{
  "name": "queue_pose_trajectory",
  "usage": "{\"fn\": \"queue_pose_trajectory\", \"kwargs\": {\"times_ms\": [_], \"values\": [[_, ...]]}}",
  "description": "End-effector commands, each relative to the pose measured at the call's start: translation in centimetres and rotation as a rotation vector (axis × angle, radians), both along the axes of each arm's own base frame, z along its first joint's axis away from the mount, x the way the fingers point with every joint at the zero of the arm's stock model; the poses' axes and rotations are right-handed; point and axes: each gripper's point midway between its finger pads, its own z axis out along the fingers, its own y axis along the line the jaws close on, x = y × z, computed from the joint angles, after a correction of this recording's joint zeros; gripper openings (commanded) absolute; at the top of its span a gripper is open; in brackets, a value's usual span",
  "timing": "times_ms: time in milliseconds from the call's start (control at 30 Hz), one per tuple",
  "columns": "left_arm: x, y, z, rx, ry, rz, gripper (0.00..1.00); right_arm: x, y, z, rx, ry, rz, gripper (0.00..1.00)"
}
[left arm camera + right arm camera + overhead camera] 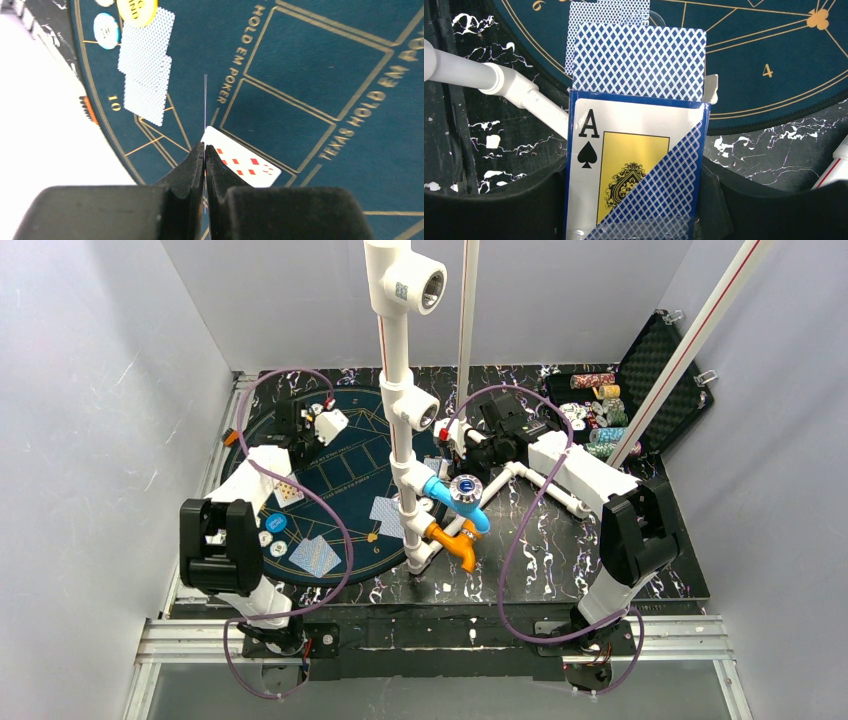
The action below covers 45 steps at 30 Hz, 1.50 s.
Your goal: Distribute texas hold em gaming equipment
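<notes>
— While the left gripper (205,150) is clenched, what sits between its tips?
— A hairline, probably a playing card (205,100) seen edge-on, held above a face-up diamonds card (242,162) on the poker mat (325,65).
— And the right gripper (638,215)?
— Clamped on the sides of a blue card box (624,150), with blue-backed cards (639,60) sticking out of its top.
— Chips?
— A yellow chip (136,10) touches two face-down cards (145,75) near the mat's edge, with a pale blue chip (106,30) just beside it.
</notes>
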Motion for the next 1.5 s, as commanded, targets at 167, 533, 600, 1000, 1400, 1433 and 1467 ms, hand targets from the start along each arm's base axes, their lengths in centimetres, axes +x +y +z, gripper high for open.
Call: {"fn": "queue_pose_trajectory", "kwargs": {"times_ms": [167,533,600,1000,1400,1433,1467], "values": [[2.0,1.1,-2.1,0.166,-0.087,-0.075,0.00,0.5,0.1,2.1,0.045,-0.054,-0.015,0.01],[-2.7,-1.7,-7.5,0.060,0.139,-0.142,0.10,0.6,0.2,1.9,0.044,-0.048,-0.015,0.01],[-3.9,-2.3,-7.9,0.022,0.201,-0.162,0.19,0.7,0.2,1.9,0.043,-0.049,-0.017,0.01],[-6.6,-20.8,9.5,-1.222,0.588,-0.089,0.84,0.9,0.4,1.9,0.055,-0.054,-0.031,0.01],[-8.2,-29.5,6.8,-1.315,0.882,-0.058,0.78,0.1,1.2,2.7,0.080,-0.048,0.005,0.01],[-8.3,-29.8,6.3,-1.312,0.899,-0.046,0.76,0.1,1.3,2.8,0.081,-0.050,0.008,0.01],[-8.3,-30.0,5.8,-1.309,0.914,-0.030,0.75,0.0,1.3,2.9,0.083,-0.051,0.011,0.01]]}}
